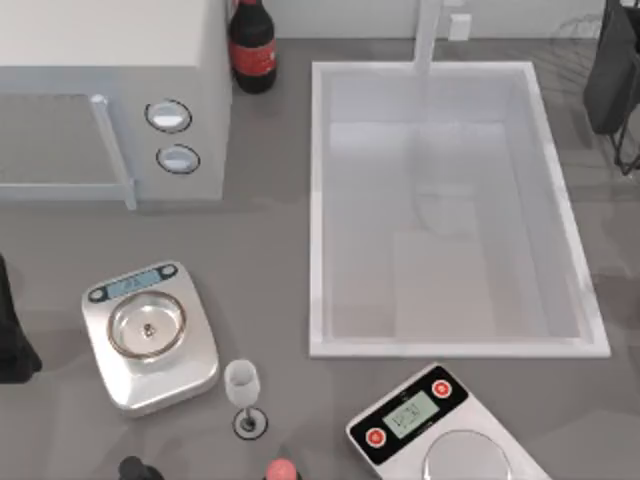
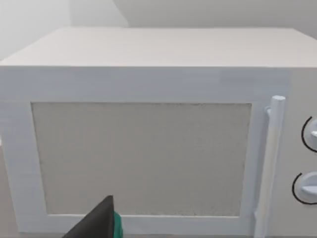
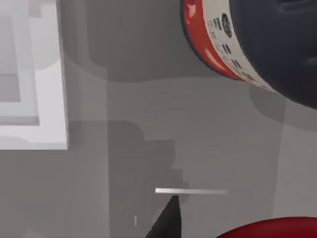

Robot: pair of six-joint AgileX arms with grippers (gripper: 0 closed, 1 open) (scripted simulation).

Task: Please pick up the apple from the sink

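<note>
The sink [image 1: 450, 348] is a large white basin right of the table's middle, with its tap [image 1: 428, 35] at the far rim. I see nothing in its basin from above. My right arm [image 1: 613, 75] reaches over the table's far right, just outside the sink's rim [image 3: 49, 99]. In the right wrist view the apple [image 3: 270, 230] is a deep red rounded shape close to a dark finger [image 3: 166, 223]. The right gripper is empty, above the grey tabletop. My left arm [image 1: 12, 340] is parked at the left edge, its gripper open, one finger [image 2: 99, 223] facing the microwave.
A white microwave [image 1: 110, 90] fills the far left, with a dark cola bottle [image 1: 252, 45] beside it. Two scales [image 1: 150, 335] [image 1: 445, 425], a wine glass [image 1: 243, 385] and a pinkish-red bottle top [image 1: 283, 470] stand along the front. A red-labelled bottle [image 3: 257, 39] stands close to my right wrist.
</note>
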